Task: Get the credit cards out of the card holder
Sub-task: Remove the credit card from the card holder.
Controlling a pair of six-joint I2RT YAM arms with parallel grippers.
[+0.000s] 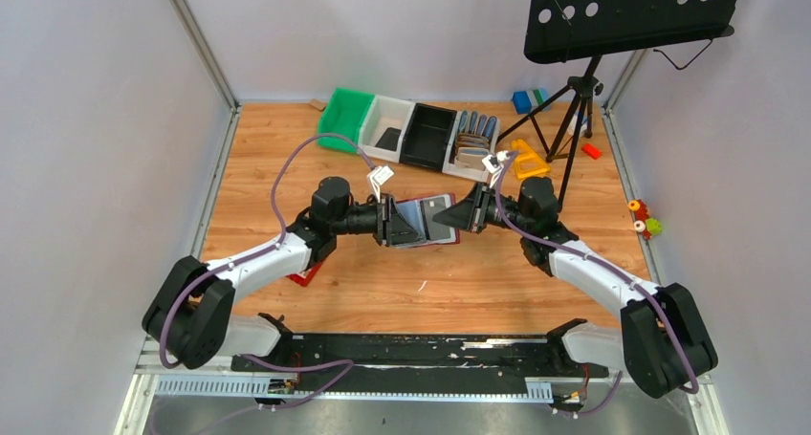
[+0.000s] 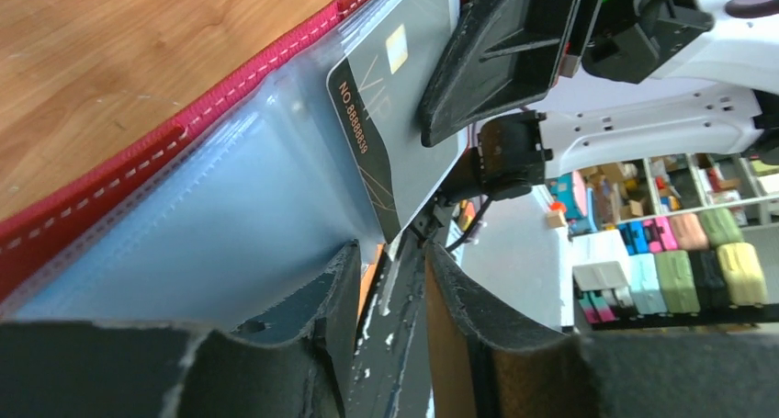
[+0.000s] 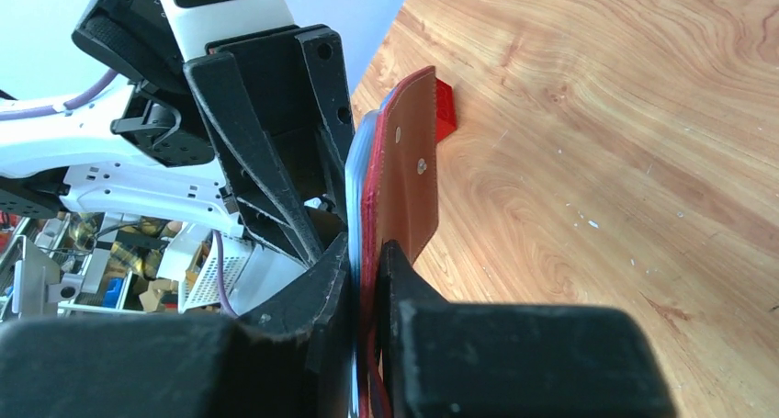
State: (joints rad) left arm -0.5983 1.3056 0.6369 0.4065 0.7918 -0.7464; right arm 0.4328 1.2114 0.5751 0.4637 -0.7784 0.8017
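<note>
The maroon card holder (image 1: pixel 432 215) hangs open above the mid table between both grippers. My right gripper (image 1: pixel 459 215) is shut on its edge; in the right wrist view the jaws (image 3: pixel 367 248) pinch the red leather and blue-clear pockets, and the snap tab (image 3: pixel 409 175) stands up. In the left wrist view the holder's red stitched edge (image 2: pixel 138 152) and clear pockets fill the left. A grey card (image 2: pixel 363 133) with a black band and a gold number sticks out of a pocket. Its lower corner lies between the slightly parted fingertips of my left gripper (image 2: pixel 393 248), which sits at the holder's left side (image 1: pixel 400 223).
A row of bins stands at the back: green (image 1: pixel 346 115), white (image 1: pixel 387 129), black (image 1: pixel 427 134), and one holding upright wallets (image 1: pixel 473 139). A music stand's tripod (image 1: pixel 574 100) and a yellow piece (image 1: pixel 529 160) are back right. A flat red piece (image 1: pixel 306 274) lies under the left arm.
</note>
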